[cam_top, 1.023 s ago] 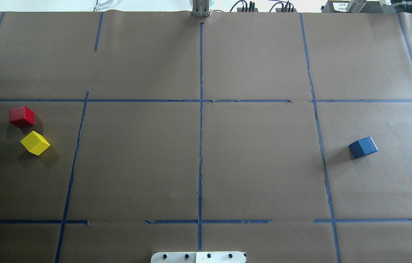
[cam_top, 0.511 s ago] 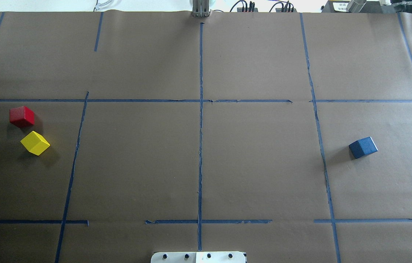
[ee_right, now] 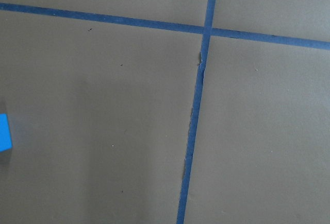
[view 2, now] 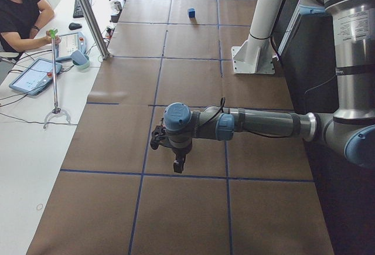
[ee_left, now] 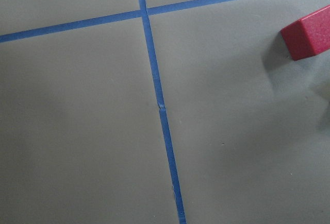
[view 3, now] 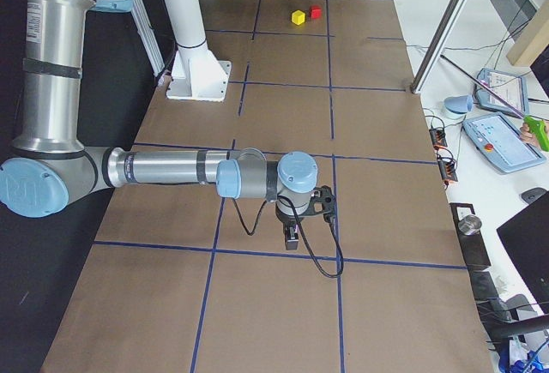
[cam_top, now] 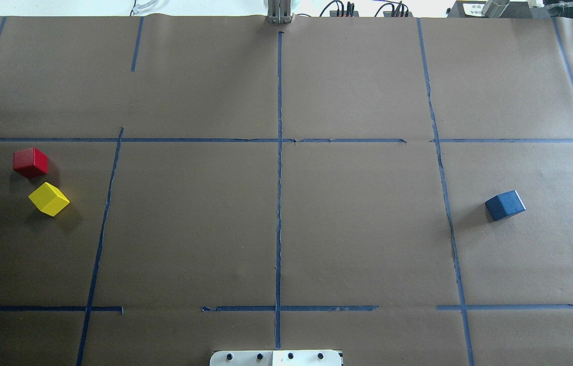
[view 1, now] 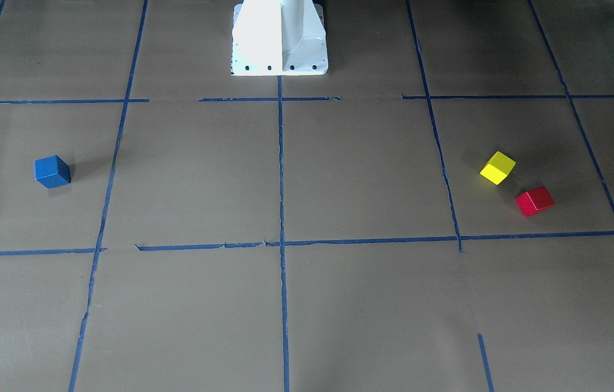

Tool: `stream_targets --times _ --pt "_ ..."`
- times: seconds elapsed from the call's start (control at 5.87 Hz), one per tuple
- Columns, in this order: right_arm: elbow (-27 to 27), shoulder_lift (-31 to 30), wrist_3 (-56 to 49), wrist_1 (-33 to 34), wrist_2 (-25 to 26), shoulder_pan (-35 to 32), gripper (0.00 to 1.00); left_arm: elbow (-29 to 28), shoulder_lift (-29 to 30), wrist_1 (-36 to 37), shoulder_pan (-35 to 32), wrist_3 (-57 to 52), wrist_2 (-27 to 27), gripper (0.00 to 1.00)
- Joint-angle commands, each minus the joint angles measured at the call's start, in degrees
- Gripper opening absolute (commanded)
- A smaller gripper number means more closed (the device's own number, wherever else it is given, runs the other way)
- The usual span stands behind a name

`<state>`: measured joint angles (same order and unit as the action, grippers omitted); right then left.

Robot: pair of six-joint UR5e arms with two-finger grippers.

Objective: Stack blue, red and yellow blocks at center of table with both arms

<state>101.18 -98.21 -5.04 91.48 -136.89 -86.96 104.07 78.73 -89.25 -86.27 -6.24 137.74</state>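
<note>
The red block (cam_top: 30, 162) and the yellow block (cam_top: 49, 199) lie close together on the table's left part, apart from each other. The blue block (cam_top: 505, 205) lies alone on the right part. The red block also shows at the right edge of the left wrist view (ee_left: 308, 38), and the blue block at the left edge of the right wrist view (ee_right: 4, 131). My left gripper (view 2: 176, 162) hangs over the table's left end, seen only in the exterior left view. My right gripper (view 3: 292, 237) hangs over the right end, seen only in the exterior right view. I cannot tell whether either is open or shut.
Blue tape lines (cam_top: 279, 178) divide the brown paper into squares. The white robot pedestal (view 1: 279, 38) stands at the near middle edge. An operator (view 2: 17, 9) sits at a side desk with tablets (view 2: 35, 74). A metal post (view 2: 91, 17) stands at the far edge.
</note>
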Motion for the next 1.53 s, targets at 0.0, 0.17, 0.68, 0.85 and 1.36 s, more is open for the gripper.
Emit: stream_targets --times 0.0,0.17,0.68,0.85,1.36 --pt "-0.10 0.39 0.37 -6.26 -0.74 3.09 1.00 -0.44 -0.33 0.04 -0.03 0.00 6.62 1.00" --pt "-0.11 0.13 0.29 -6.40 -0.57 7.38 0.99 -0.36 -0.33 0.04 -0.03 0.00 6.75 1.00" --pt "0.33 0.57 29.17 -26.18 3.70 21.60 0.99 -0.18 -0.86 -0.40 -0.03 0.00 6.75 1.00" --pt "1.20 0.57 32.86 -28.96 7.13 26.53 0.99 0.25 -0.86 -0.40 -0.12 0.00 6.75 1.00" --pt "2.26 2.22 40.86 -28.99 10.84 34.20 0.99 0.52 -1.12 -0.40 -0.12 -0.09 6.84 1.00"
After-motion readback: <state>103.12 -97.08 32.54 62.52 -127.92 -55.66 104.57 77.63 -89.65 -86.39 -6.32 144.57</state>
